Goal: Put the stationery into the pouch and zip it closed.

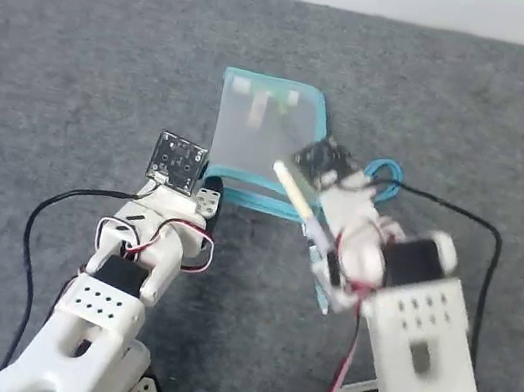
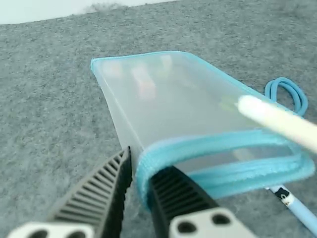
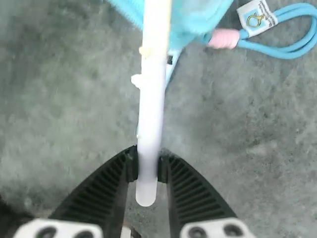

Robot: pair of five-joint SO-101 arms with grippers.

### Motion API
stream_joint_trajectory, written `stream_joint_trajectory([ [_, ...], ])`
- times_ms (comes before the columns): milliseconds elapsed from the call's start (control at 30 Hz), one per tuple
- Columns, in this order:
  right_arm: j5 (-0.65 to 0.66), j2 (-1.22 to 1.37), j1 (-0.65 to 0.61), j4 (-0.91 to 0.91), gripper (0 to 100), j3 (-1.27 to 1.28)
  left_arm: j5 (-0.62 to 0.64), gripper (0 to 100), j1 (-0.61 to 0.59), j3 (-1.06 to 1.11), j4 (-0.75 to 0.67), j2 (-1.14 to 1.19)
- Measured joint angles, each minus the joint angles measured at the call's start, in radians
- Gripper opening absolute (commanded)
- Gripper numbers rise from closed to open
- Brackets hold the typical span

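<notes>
Left wrist view: the left hand [image 2: 134, 166] is clamped on the translucent blue-edged pouch [image 2: 163, 104] at its rim. The right hand [image 3: 147, 166] grips a white pen [image 3: 152, 89] at the pouch mouth. This seems the insertion step; next the pen should slide inside.

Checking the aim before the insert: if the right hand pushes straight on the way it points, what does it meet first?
Likely the pouch: the pen held in the right hand leads, and its far end reaches the pouch's blue zip edge. Whether it enters the mouth is unclear.
</notes>
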Motion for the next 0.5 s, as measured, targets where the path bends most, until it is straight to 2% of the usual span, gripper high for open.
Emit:
stream_joint_trajectory([
  [200, 0.084, -0.167, -0.054, 0.121, 0.6, 0.071, 0.0, 1, 0.0, 0.0, 0.0, 0.0],
  [500, 0.08, -0.195, -0.06, 0.101, 0.6, 0.071, 0.0, 1, 0.0, 0.0, 0.0, 0.0],
])
